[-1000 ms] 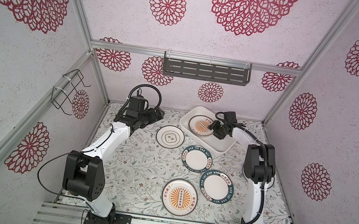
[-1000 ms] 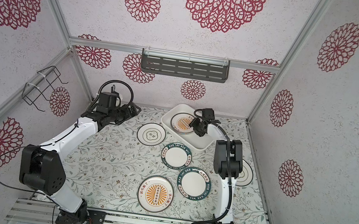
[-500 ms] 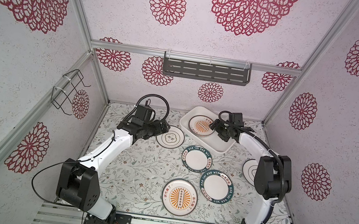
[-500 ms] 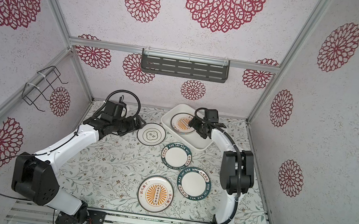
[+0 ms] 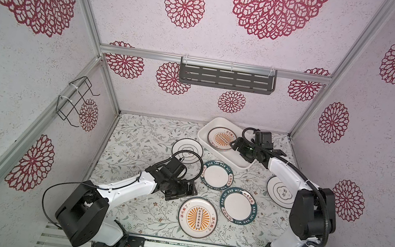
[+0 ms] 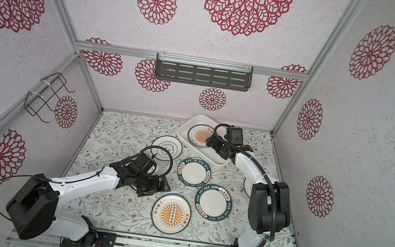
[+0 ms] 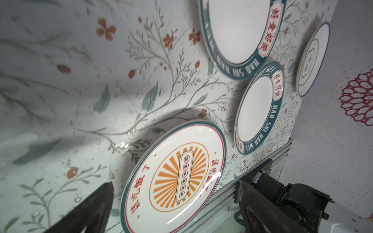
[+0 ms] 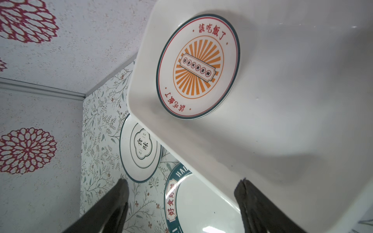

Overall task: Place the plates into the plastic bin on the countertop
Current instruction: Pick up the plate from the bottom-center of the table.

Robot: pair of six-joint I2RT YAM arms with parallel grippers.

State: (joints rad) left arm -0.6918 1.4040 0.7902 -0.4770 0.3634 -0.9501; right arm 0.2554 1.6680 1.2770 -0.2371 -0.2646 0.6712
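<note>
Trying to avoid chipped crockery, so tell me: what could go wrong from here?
1. The open left gripper faces the rim of the sunburst plate, which lies flat on the countertop. The grip may slip off, or shove it into the teal-rimmed plate close beside it.
2. The right gripper hangs open over the plastic bin. Swinging out low, it might clip the rim or the plate inside.

The right arm (image 5: 286, 174) hides part of the ringed plate (image 5: 278, 196) at the countertop's (image 5: 135, 147) right edge in both top views.
</note>
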